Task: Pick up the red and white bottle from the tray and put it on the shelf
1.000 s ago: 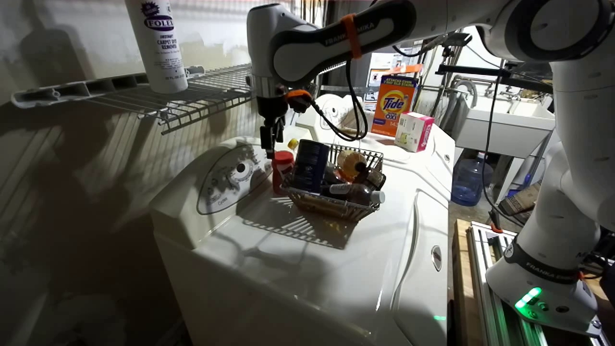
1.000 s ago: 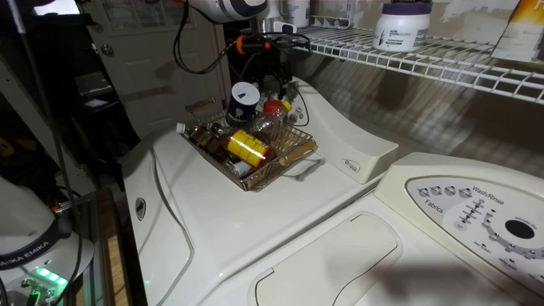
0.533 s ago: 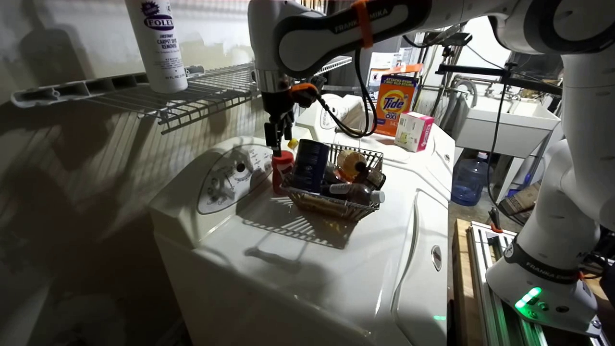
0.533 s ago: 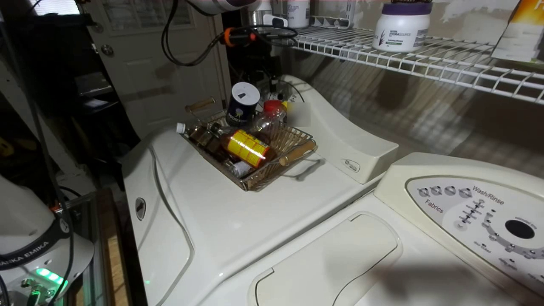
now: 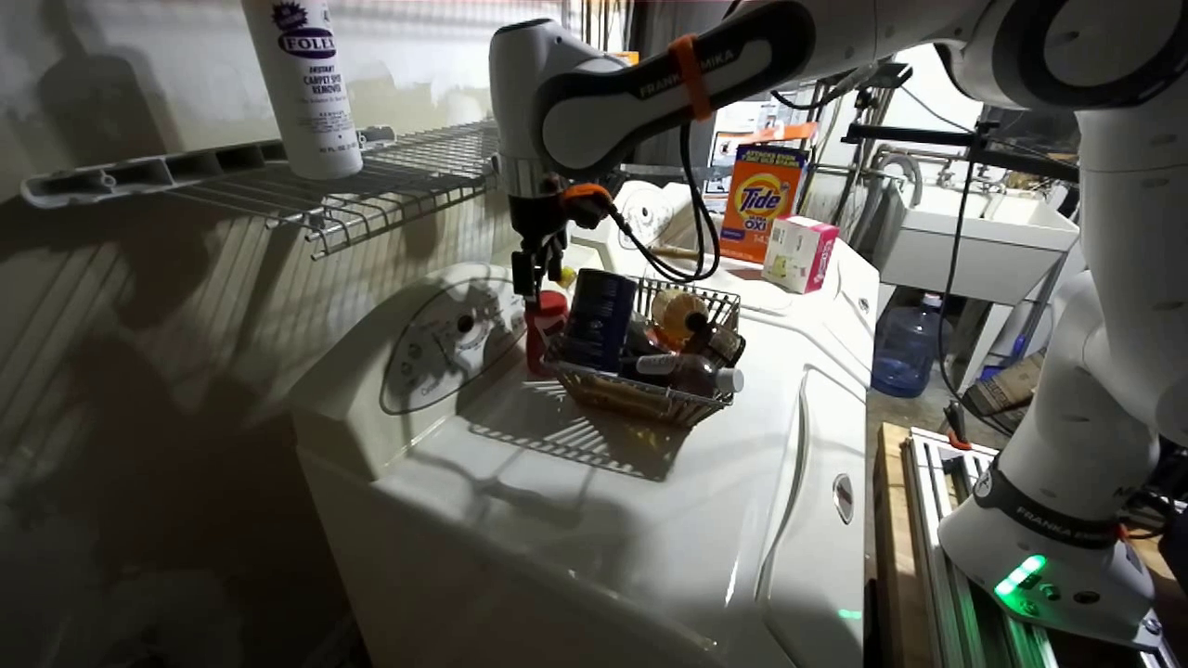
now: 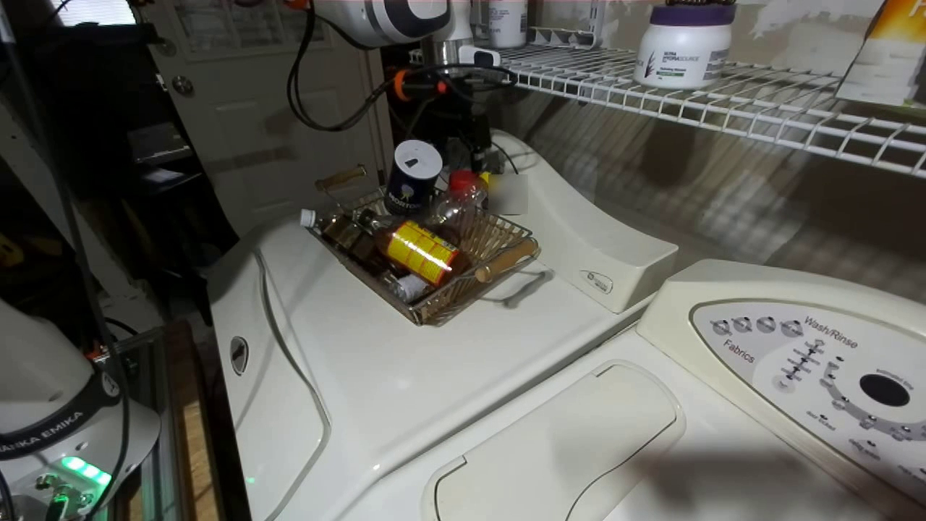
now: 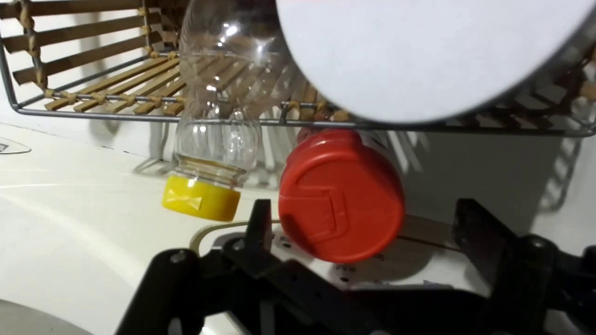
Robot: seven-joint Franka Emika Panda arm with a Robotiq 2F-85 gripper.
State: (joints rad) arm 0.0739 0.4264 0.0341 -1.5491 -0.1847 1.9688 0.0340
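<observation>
Gripper (image 7: 363, 216): you are bringing it lower than half a second ago in both exterior views, while the tray (image 6: 454, 295) is staying put.
Jaws: they are standing apart, one on each side of the red cap (image 7: 342, 200), with a gap showing both ways in the wrist view.
Red and white bottle (image 5: 538, 343): it is standing upright just outside the tray, between the rim and the control panel (image 5: 432, 357) of the white appliance (image 5: 696, 501).
Clear bottle (image 7: 216, 137): it is leaning out over the rim, its yellow cap (image 7: 201, 197) sitting near the red one.
Morton canister (image 6: 411, 184): it is standing slightly tilted inside the tray, beside the clear bottle.
White wire shelf (image 5: 432, 160): it is holding the Folex bottle (image 5: 311, 93) and a white jar with a purple lid (image 6: 684, 51).
Tide box (image 5: 761, 199): it is standing beyond the tray, just beside a pink and white box (image 5: 800, 255).
</observation>
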